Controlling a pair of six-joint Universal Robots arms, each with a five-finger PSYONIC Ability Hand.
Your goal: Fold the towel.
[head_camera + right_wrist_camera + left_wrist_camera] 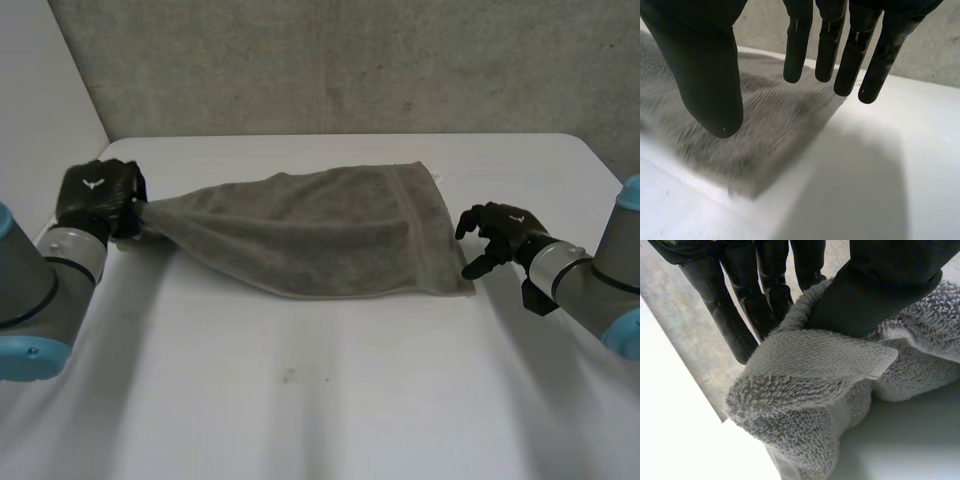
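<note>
While the towel [310,235] lies stretched out on the white table [320,400], we can read its long axis clearly: it runs crosswise, straight from one hand to the other. And look at that shape, folks. The towel tapers to a tight bunched point at one end and fans out wide at the other, where a flat hem band runs across it.

At the towel's narrow end we have the left hand [100,197], clamped right onto the bunched tip. From the left wrist view the hold is plain: the thumb [890,285] bears down on top of the grey towel [815,370], and the fingers [740,315] stand behind the gathered fold, so the cloth is pinched between them. The left arm [40,290] comes up to that end from the towel's near side.

Over at the towel's wide end, the right hand [500,235] hangs just beside the near corner, palm turned toward the cloth. We cannot tell whether its thumb tip touches that corner. In the right wrist view its fingers [797,55] are straight and spread, the thumb is apart from them, and they hold nothing, with the towel [765,130] lying under them. A grey wall [350,60] stands beyond the towel's far edge.
</note>
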